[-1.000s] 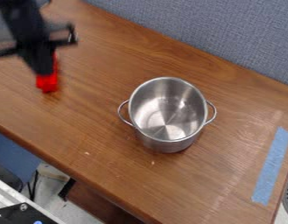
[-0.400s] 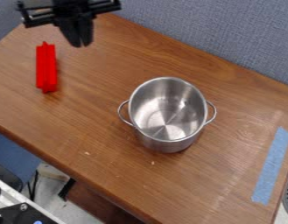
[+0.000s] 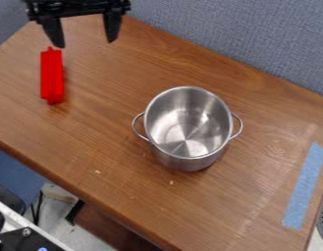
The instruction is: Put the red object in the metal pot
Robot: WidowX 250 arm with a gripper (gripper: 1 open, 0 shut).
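The red object (image 3: 51,75) is a bright red elongated block lying flat on the wooden table near its left side. My gripper (image 3: 81,30) hangs above the table's far left, up and to the right of the block, with its two black fingers spread wide apart and nothing between them. The metal pot (image 3: 188,125) is a round shiny steel pot with two small side handles, standing upright and empty in the middle of the table, well to the right of both the block and the gripper.
A strip of blue tape (image 3: 304,186) lies on the table at the right edge. The table's front edge (image 3: 72,181) runs diagonally below the pot, with floor clutter beneath it. A grey wall stands behind.
The gripper rose off the red block, moved up and right, and opened. The block now lies free on the table where it was before.
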